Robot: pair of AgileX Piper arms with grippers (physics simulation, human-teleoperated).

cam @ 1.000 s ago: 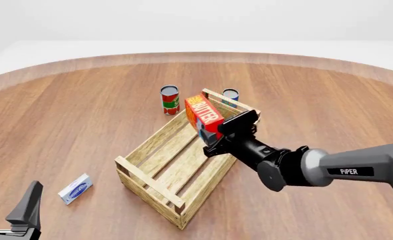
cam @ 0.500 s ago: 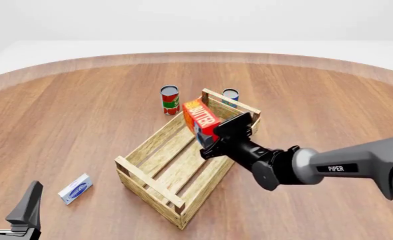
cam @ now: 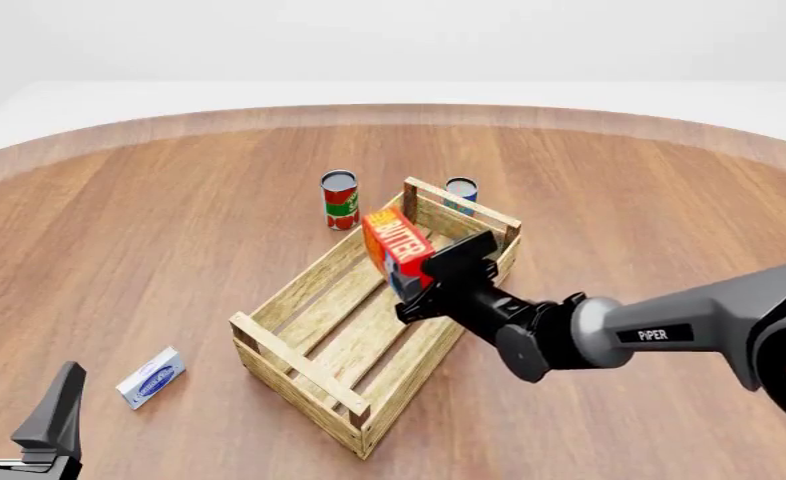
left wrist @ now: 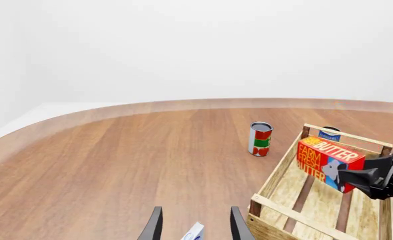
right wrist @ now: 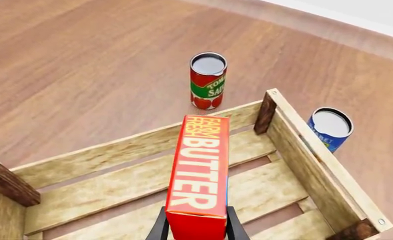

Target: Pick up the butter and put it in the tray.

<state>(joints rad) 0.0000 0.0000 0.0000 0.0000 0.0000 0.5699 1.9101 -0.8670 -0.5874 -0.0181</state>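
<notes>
The butter [cam: 396, 241] is a red-orange carton with white lettering, held tilted above the far half of the tray [cam: 316, 355], a large crate of light wooden slats. My right gripper [cam: 427, 275] is shut on the carton's near end. In the right wrist view the butter [right wrist: 200, 170] runs along the fingers over the tray floor [right wrist: 110, 197]. The left wrist view shows the butter [left wrist: 328, 157] inside the tray's outline [left wrist: 283, 212]. My left gripper [cam: 17, 410] stands open at the near left, holding nothing; its fingertips [left wrist: 195, 227] frame a small box.
A red and green tomato can [cam: 340, 199] stands just beyond the tray's far left side. A blue can [cam: 461, 190] stands behind the tray's far corner. A small white-and-blue flat box [cam: 150, 377] lies near the left gripper.
The right gripper has carried the butter left and a little lower, further over the tray. The left arm has not moved.
</notes>
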